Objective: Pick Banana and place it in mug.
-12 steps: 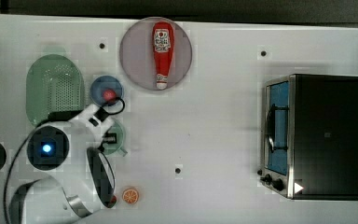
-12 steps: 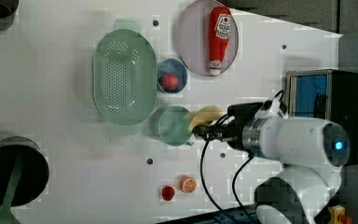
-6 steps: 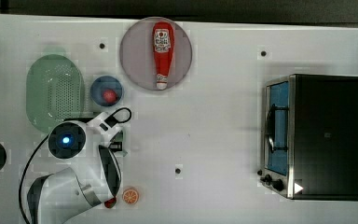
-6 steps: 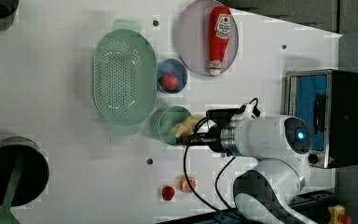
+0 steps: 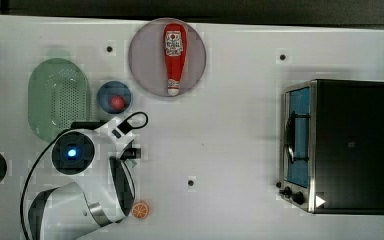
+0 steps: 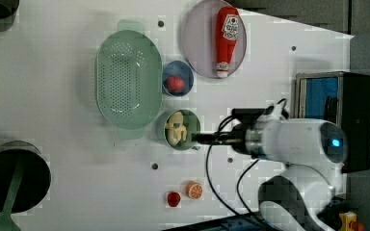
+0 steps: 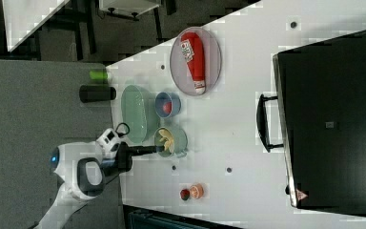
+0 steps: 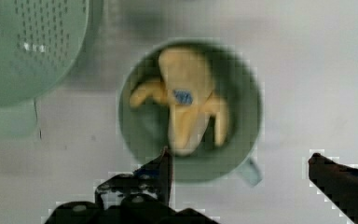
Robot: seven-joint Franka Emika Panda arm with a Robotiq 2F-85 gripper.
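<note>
Resting inside the mug (image 8: 189, 112), the banana (image 8: 184, 99) lies free while the gripper (image 8: 242, 175) hovers above with fingers spread wide, pinching nothing. It looks like light, stiff plastic (probably slippery); its thick middle seems the best place to grip.

One banana (image 6: 176, 129), one mug (image 6: 192, 126) (pale green), one colander (image 6: 127, 79).

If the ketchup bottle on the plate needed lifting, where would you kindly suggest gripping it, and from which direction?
Probably across the wide red body of the ketchup bottle, coming straight down from above. It lies flat on the round plate, its narrow cap end toward the table's middle, so the long sides are free to pinch across.
</note>
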